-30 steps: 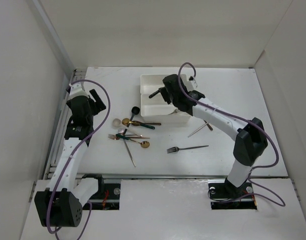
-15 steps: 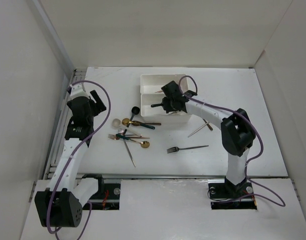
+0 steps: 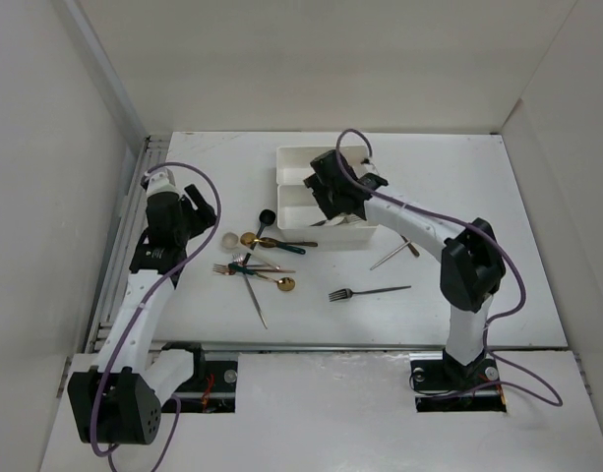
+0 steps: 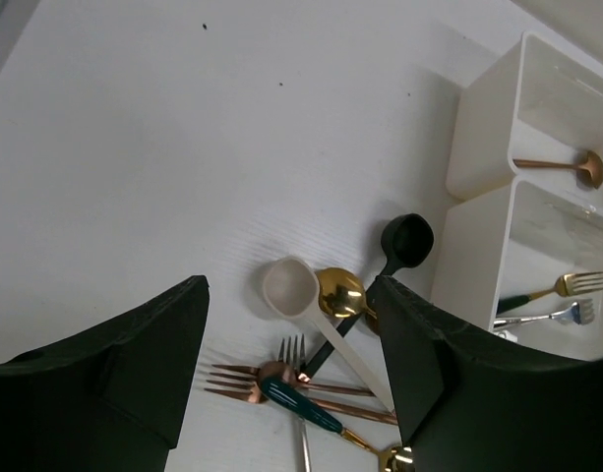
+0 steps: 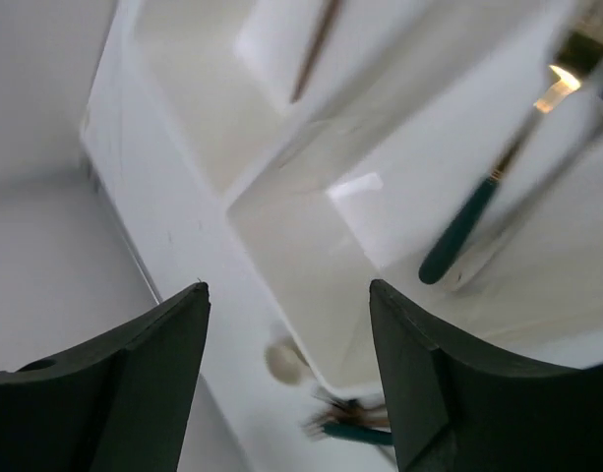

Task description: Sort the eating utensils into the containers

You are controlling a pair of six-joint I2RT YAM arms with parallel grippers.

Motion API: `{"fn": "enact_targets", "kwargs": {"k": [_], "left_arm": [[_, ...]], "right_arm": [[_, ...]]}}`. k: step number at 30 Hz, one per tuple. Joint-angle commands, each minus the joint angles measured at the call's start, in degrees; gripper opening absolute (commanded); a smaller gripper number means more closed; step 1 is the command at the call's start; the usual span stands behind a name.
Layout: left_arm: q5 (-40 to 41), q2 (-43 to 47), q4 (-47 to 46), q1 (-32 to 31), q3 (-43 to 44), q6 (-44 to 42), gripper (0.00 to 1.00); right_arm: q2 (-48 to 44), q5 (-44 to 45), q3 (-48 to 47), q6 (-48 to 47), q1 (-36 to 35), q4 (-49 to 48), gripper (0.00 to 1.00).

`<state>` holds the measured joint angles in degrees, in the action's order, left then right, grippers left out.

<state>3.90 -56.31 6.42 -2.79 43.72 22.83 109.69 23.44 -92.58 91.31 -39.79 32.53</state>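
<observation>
I am holding my left gripper (image 4: pixel 289 283) above the table (image 4: pixel 134 147), jaws spread wide and gripping nothing. Right under the gap between my fingertips a white spoon (image 4: pixel 291 287) is lying, its bowl touching the bowl of a gold spoon (image 4: pixel 340 292) just to the right. A black spoon (image 4: pixel 407 239) is resting a little further right and ahead of that jaw. Back towards my wrist, a copper-rose fork (image 4: pixel 252 379) is lying across the gap with a teal-handled piece (image 4: pixel 301 405) crossing over it.

Beyond my left gripper's right jaw the two trays are sitting side by side and touching. The far tray (image 4: pixel 488 128) is holding a copper spoon (image 4: pixel 557 164). The near tray (image 4: pixel 468 246) is holding a teal-handled gold fork (image 4: pixel 562 287) and a silver fork (image 4: pixel 547 317).

I am hovering my right gripper (image 5: pixel 287 286) over these trays, jaws standing well apart with nothing in them. The teal-handled gold fork is lying in the near tray to the right of that gripper, clear of both jaws.

Further right and back towards my right arm's base, two slim pieces (image 3: pixel 394 253) are lying on the table just beside the near tray, and a dark fork (image 3: pixel 368 292) is lying alone, well apart from the gripper
</observation>
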Motion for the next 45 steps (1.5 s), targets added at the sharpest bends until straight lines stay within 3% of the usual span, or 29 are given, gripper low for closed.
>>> {"fn": "enact_targets", "kwargs": {"k": [1, 2, 3, 5, 8, 11, 13, 23, 33, 42, 45], "left_arm": [[-3.11, -0.81, 1.93, -0.99, -0.22, 3.62, 0.65], [-2.50, -0.81, 2.80, -0.99, -0.22, 4.15, 0.65], [0.03, -1.42, 3.34, -0.99, -0.22, 5.72, 0.65], [2.42, -2.04, 4.12, -0.99, -0.22, 7.05, 0.65], [4.88, -2.04, 5.97, 0.76, -0.22, 9.33, 0.63], [6.20, -2.04, 7.99, 1.47, -0.22, 11.00, 0.63], [7.52, -2.04, 9.84, 2.17, -0.22, 11.80, 0.63], [8.14, -3.09, 11.87, 4.46, 0.31, 12.85, 0.63], [6.56, -4.15, 10.81, 4.46, 1.36, 12.85, 0.63], [7.08, -4.68, 10.28, 4.46, 1.89, 11.80, 0.63], [7.08, -4.68, 9.76, 4.46, 1.89, 11.80, 0.63]], "right_arm": [[-6.24, -5.71, 0.09, -38.99, -1.52, -21.25, 0.71], [-6.24, -12.82, 0.81, -55.20, -1.52, -24.33, 0.71], [-5.37, -27.69, 0.82, -60.23, -1.52, -25.32, 0.71], [0.66, -38.95, -6.09, -67.28, -2.13, -18.34, 0.69], [10.76, -35.51, -22.52, -83.06, -6.42, 0.60, 0.66], [16.24, -30.30, -32.63, -91.55, -11.69, 9.45, 0.66], [19.33, -30.30, -34.43, -92.45, -12.24, 10.09, 0.61], [26.27, -31.10, -34.43, -92.45, -13.46, 7.98, 0.55], [30.05, -28.28, -30.03, -89.99, -14.61, 5.52, 0.42], [28.12, -26.52, -29.06, -89.99, -15.14, 4.12, 0.41], [31.19, -26.52, -30.90, -89.46, -15.66, 5.43, 0.41]]}}
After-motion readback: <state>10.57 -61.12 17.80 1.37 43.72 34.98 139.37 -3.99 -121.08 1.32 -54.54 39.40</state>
